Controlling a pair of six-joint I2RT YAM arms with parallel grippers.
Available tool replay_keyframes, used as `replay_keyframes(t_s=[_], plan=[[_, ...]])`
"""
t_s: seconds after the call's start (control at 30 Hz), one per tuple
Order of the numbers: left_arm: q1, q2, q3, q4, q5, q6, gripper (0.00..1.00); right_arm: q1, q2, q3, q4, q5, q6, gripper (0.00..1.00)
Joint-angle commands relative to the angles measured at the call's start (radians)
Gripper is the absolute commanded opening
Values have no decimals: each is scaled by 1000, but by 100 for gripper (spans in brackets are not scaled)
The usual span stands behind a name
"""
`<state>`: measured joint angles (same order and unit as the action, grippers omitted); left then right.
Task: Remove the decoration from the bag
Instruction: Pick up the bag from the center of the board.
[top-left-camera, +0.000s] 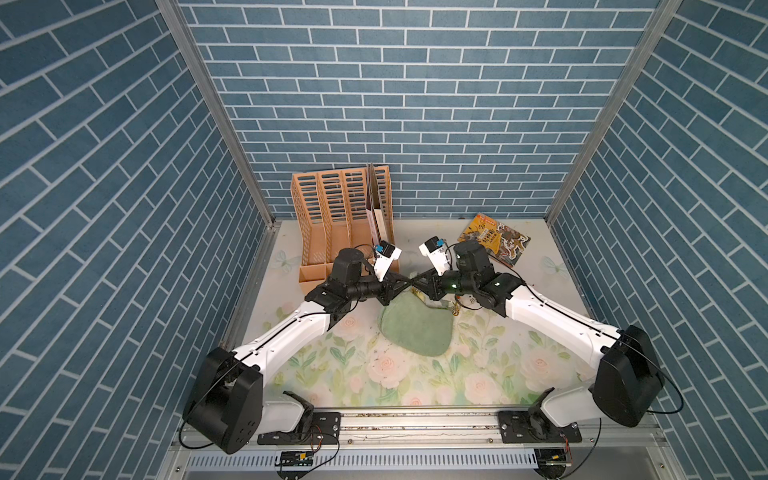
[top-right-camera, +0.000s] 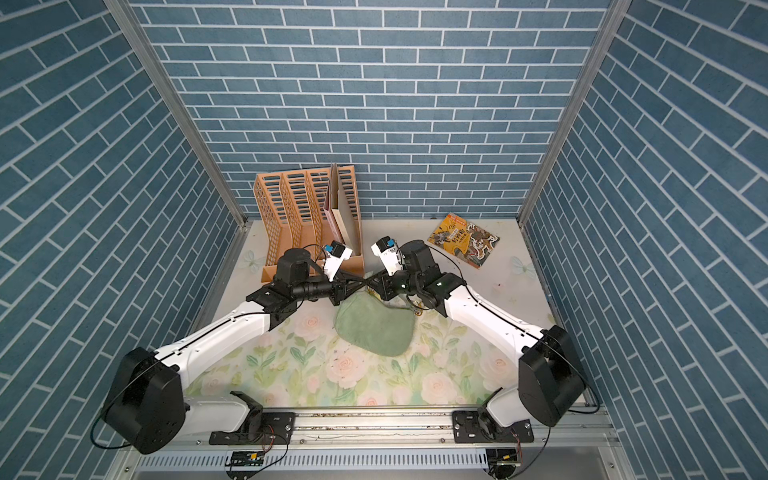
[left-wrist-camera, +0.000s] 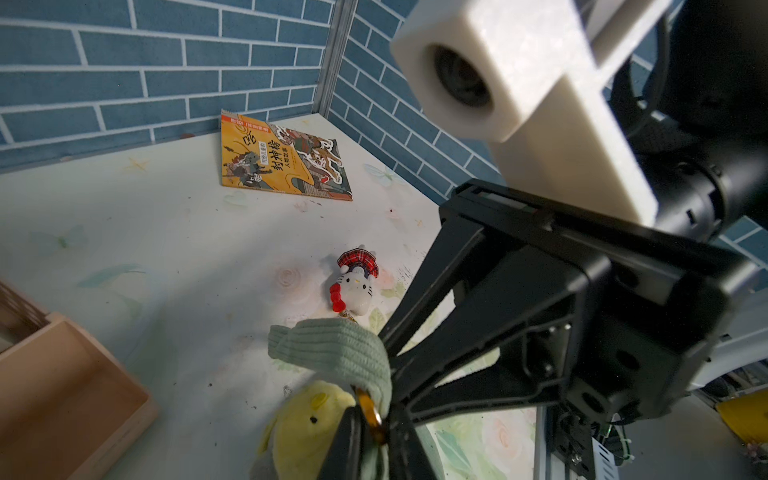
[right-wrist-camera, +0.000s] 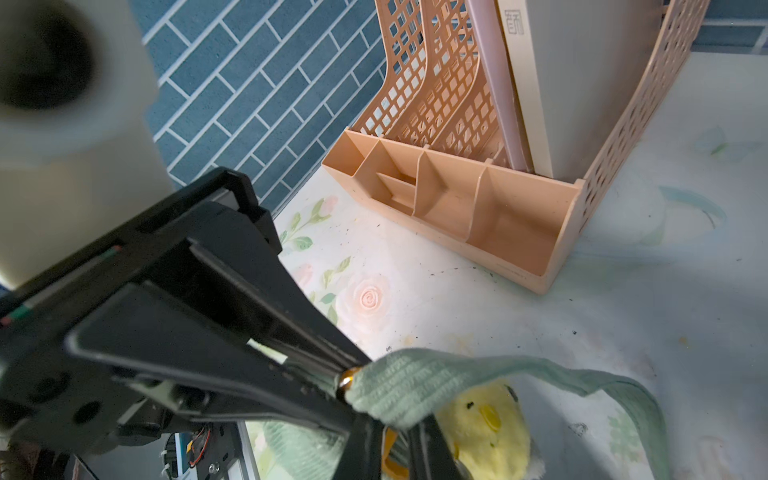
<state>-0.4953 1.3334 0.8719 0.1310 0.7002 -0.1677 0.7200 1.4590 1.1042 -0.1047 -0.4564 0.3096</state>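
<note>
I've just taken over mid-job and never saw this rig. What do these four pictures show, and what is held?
The machine is a left arm and a right arm with pincer grippers, over a floral table. Both top views look down from overhead; each wrist view rides on one arm. On the table are a sage-green bag, an orange file rack, a picture book, a Hello Kitty charm and a yellow chick plush. The left gripper is shut on the gold ring at the strap's end; the right gripper appears to pinch the green strap tab beside it.
</note>
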Motion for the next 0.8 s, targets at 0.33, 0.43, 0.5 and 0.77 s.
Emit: replay_keyframes(t_s=[0.33,0.43,0.5,0.77], plan=[[1,-14,29,-9,-26,-23,0,-6,-67,0,12,-91,-46,39],[3,-16,27,-9,-16,-19,0,-36,-94,-30,44,-136,-22,42],[3,-18,26,-2,-10,-18,0,-59,-114,-57,81,-170,0,43],[3,-28,27,8,11,-16,0,-76,-156,-161,199,-141,31,45]])
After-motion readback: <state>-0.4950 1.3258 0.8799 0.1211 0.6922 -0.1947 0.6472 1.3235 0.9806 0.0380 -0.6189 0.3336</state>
